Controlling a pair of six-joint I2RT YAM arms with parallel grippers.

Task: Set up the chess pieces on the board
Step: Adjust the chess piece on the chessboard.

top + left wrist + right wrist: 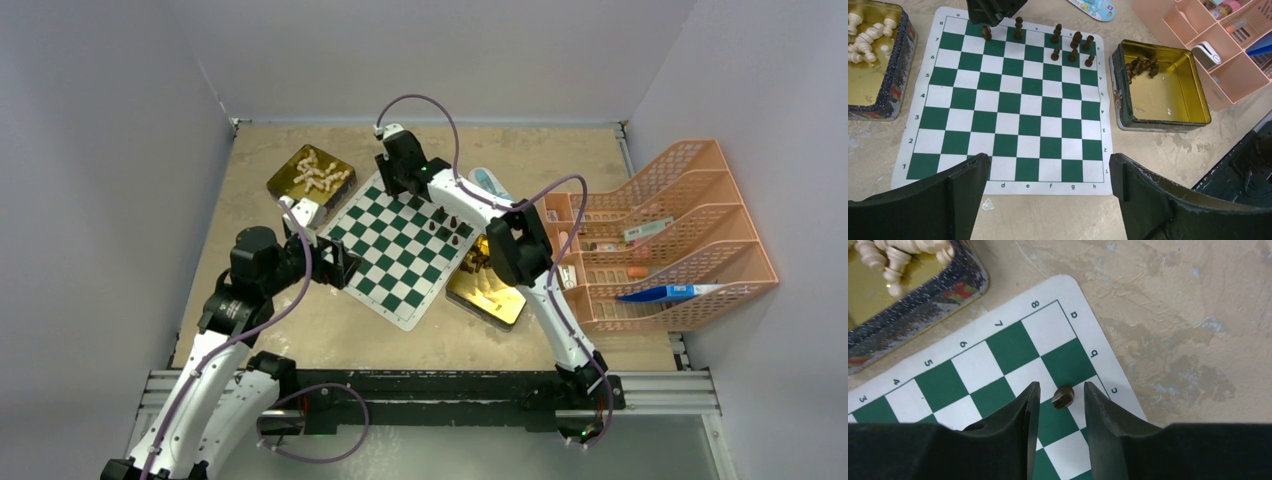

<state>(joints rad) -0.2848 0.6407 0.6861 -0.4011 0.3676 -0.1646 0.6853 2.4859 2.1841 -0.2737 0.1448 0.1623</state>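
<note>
The right tool [1061, 387], jaws apart, straddles a dark piece [1063, 397] on the board [1013, 347]. This looks like the approach to a grasp, and next it needs to close on the piece.

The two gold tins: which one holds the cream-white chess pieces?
The tin left of the board, with cream-white pieces heaped inside. The other tin, right of the board, holds only dark brown pieces.

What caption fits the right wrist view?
Right gripper open around a dark chess piece standing at the board's edge, tin of cream pieces nearby.
</note>
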